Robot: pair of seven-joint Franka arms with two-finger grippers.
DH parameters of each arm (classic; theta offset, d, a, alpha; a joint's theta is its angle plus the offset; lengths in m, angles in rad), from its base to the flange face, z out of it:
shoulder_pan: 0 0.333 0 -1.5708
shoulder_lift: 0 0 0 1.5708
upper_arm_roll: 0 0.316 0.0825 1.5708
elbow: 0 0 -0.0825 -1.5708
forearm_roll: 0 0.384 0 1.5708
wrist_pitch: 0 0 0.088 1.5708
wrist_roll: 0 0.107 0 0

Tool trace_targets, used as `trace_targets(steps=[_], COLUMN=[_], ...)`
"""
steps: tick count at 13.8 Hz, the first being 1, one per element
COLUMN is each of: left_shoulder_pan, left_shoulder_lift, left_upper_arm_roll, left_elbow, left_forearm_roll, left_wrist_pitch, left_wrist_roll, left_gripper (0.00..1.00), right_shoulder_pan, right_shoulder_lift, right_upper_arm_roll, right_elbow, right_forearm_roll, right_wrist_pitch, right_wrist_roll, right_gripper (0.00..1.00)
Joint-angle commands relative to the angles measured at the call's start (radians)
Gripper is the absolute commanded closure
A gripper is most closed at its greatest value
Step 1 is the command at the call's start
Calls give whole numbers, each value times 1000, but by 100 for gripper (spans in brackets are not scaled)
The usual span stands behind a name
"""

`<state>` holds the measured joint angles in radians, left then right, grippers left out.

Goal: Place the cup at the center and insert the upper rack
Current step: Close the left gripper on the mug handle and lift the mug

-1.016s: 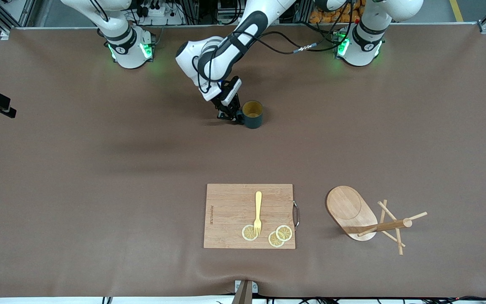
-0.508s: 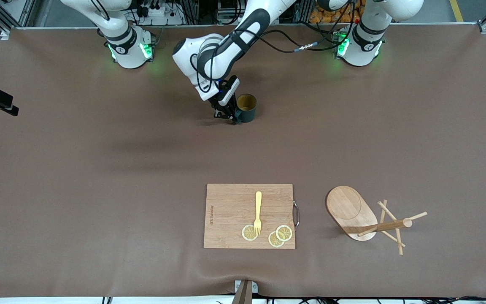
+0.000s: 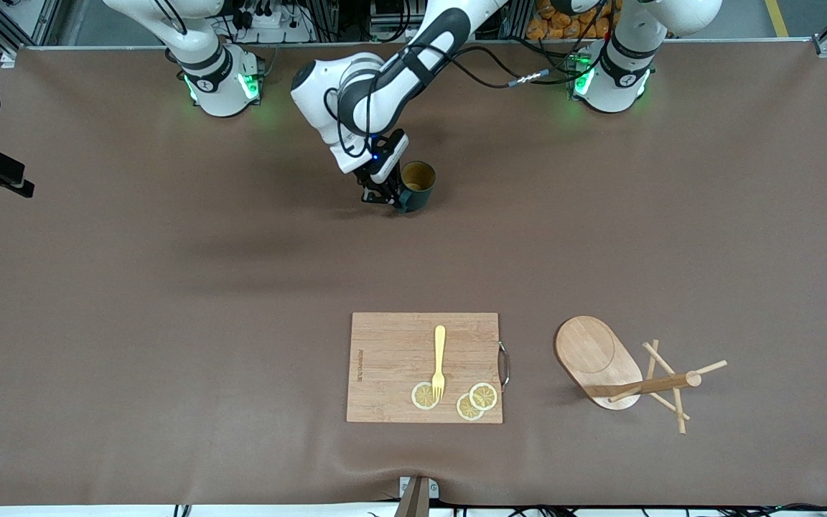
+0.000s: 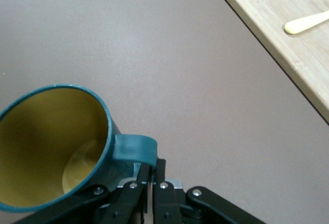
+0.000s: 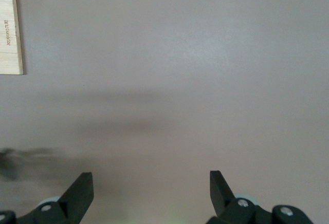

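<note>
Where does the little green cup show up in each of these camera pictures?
Front view: the cup sits in the upper middle, its handle pinched by the left gripper.
Left wrist view: it fills the lower corner, tan inside showing.
Right wrist view: not in it.
Shared landmark: the wooden cutting board, whose edge shows in both wrist views.

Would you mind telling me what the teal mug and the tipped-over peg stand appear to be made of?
The dark teal mug with a yellowish inside looks like glazed ceramic or enamel: smooth wall, soft sheen inside; the look leaves it open. The light wooden peg stand with an oval base looks like unpainted bamboo or wood: pale tan, visible grain lines on the base, matte dowels.
</note>
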<state>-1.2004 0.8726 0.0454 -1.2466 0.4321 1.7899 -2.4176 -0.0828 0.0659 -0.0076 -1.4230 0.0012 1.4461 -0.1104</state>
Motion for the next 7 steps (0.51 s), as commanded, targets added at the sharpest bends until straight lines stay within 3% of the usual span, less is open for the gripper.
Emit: trace_targets(steps=[1,7], left_shoulder_pan=[4,88], left_shoulder_lift=[-27,-139], left_upper_arm_roll=[1,-1], left_elbow=[-14,-16], left_forearm_roll=[-36,-108], left_wrist_pitch=[3,3], left_wrist_roll=[67,204], left_gripper=[100,100], right_shoulder_pan=[8,8], right_shoulder_lift=[-14,-12], right_upper_arm_roll=[-2,-2], right_elbow=[-10,-10], right_forearm_roll=[-4,-4], right_wrist_pitch=[0,0], right_wrist_roll=[6,6], right_gripper=[0,0])
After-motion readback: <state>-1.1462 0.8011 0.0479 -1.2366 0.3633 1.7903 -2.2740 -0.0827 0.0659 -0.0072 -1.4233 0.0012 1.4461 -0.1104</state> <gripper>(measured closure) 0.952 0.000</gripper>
